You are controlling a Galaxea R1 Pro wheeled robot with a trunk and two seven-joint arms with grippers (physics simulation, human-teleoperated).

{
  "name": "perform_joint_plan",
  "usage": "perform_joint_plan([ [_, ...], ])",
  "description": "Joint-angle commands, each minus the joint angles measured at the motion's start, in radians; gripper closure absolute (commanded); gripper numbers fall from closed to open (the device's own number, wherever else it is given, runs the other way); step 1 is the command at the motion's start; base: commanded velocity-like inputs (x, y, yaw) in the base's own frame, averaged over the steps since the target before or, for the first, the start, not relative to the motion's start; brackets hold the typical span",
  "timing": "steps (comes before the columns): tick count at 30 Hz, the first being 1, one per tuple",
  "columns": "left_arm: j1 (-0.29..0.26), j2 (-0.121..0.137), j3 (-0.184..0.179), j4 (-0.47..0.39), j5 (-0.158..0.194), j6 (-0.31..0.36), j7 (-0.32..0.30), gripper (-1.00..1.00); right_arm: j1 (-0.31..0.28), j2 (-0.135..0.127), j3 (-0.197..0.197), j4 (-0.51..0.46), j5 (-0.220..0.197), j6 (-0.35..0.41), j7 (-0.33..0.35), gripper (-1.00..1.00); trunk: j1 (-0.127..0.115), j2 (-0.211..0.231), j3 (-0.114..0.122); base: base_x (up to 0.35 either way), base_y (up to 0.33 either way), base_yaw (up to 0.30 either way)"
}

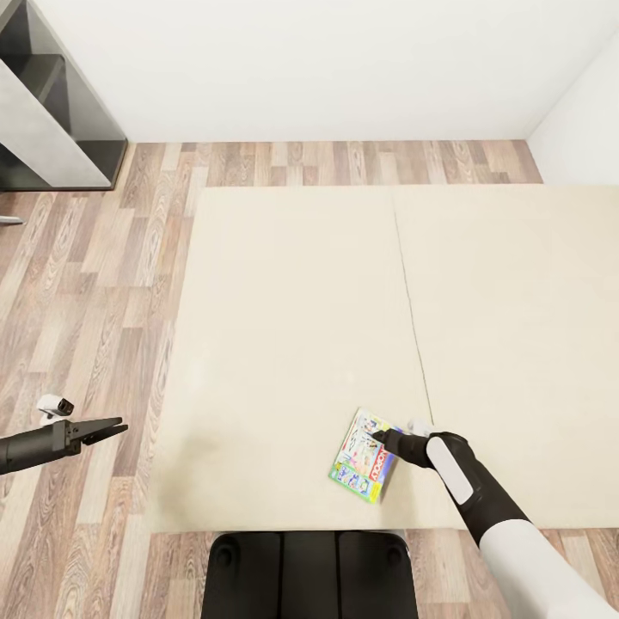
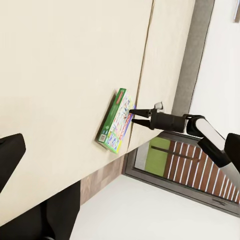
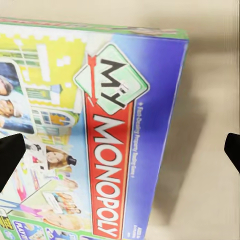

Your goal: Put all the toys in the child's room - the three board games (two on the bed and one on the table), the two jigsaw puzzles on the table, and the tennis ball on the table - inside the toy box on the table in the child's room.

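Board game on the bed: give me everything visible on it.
The board game is a flat rectangular box, seemingly printed cardboard, with green edges. Its busy cover has a blue side panel, a yellow area with cartoon figures and a red banner reading "My Monopoly". It lies flat, cover up and closed, turned at an angle, on the cream bed near its front edge. The right gripper is open over its far corner; contact cannot be judged.

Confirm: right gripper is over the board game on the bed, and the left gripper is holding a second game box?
Not quite. The right gripper is over the board game on the bed, but the left gripper holds nothing; the head view shows it free over the floor.
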Motion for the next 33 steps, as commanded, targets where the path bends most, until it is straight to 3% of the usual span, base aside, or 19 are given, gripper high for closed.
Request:
perform_joint_plan([
  [1, 0.000, 0.000, 0.000, 0.000, 0.000, 0.011, -0.004, -1.00, 0.000, -0.001, 0.004, -0.002, -0.010, 0.002, -0.010, -1.00, 0.001, -0.002, -0.001, 0.000, 0.000, 0.000],
  [33, 0.000, -0.002, 0.000, 0.000, 0.000, 0.011, -0.004, -1.00, -0.027, 0.054, 0.006, -0.009, -0.006, 0.001, -0.010, -1.00, 0.001, -0.002, -0.001, 0.000, 0.000, 0.000],
])
